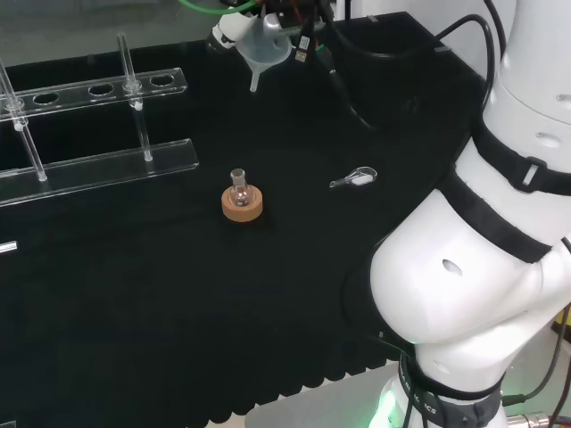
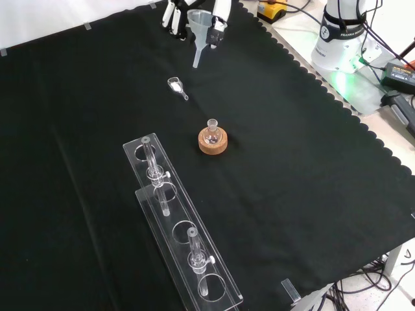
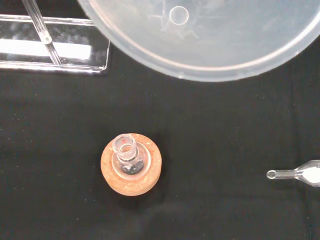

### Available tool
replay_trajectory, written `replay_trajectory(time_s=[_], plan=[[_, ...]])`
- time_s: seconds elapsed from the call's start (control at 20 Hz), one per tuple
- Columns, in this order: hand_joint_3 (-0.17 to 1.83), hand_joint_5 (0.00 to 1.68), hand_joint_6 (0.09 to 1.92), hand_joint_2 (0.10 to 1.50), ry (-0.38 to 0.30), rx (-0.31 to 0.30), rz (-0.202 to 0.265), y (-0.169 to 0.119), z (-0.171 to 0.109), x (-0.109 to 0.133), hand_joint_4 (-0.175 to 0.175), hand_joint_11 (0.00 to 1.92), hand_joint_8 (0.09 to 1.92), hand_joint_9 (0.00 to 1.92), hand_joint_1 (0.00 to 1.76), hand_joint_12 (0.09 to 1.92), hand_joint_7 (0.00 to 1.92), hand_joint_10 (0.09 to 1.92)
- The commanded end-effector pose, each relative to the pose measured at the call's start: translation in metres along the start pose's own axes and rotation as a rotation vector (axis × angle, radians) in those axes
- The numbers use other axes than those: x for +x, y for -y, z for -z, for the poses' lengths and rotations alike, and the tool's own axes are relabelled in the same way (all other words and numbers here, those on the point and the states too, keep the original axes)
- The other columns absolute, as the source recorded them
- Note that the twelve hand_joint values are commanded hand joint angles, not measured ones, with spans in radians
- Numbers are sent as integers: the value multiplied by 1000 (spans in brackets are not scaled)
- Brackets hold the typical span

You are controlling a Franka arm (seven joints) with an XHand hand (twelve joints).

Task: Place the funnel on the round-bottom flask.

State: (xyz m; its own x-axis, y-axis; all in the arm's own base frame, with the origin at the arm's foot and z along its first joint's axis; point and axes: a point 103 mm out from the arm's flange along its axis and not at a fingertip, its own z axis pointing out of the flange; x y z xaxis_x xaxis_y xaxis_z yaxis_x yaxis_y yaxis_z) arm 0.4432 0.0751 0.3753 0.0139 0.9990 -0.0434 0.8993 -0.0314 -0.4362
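The black and white hand (image 2: 194,16) has its fingers curled round the bowl of a translucent white plastic funnel (image 2: 199,31), holding it in the air with the spout pointing down, well above the black cloth surface (image 2: 311,194). In the front view the funnel hangs near the top edge; the small clear glass round-bottom flask (image 2: 211,131) sits lower down in its tan cork ring stand (image 2: 213,142), well apart from it. Between the two lies a small clear scoop (image 2: 176,85) with white contents. A clear plastic test-tube rack (image 2: 175,220) with a few glass tubes stands nearer the camera.

The step in hand looks like the carry: the funnel is grasped and lifted but not yet over the flask. In the wrist view the flask's open neck (image 3: 125,146) sits off from the funnel's spout hole (image 3: 178,15). The next move calls for bringing the spout directly above that narrow neck, keeping the funnel upright, then lowering it straight in without nudging the flask off its ring.
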Motion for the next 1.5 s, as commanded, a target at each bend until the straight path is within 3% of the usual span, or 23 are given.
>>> replay_trajectory(time_s=[0.05, 0.3, 0.65, 1.05, 1.5], plan=[[239, 926, 1141, 1028, -2, 6, -24, 6, -4, 11, 12, 1500, 1444, 1210, 1048, 815, 560, 1079], [241, 927, 1140, 1027, 13, 25, -24, 4, -12, 12, 11, 1503, 1444, 1212, 1049, 815, 563, 1080], [244, 928, 1139, 1025, 36, 56, -27, -1, -33, 32, 10, 1507, 1445, 1216, 1050, 815, 568, 1080], [288, 935, 1135, 1000, 66, 130, 5, -28, -66, 54, 4, 1516, 1441, 1223, 1055, 807, 581, 1075], [301, 937, 1135, 993, 57, 197, 21, -60, -95, 56, 0, 1523, 1442, 1229, 1057, 807, 587, 1075]])
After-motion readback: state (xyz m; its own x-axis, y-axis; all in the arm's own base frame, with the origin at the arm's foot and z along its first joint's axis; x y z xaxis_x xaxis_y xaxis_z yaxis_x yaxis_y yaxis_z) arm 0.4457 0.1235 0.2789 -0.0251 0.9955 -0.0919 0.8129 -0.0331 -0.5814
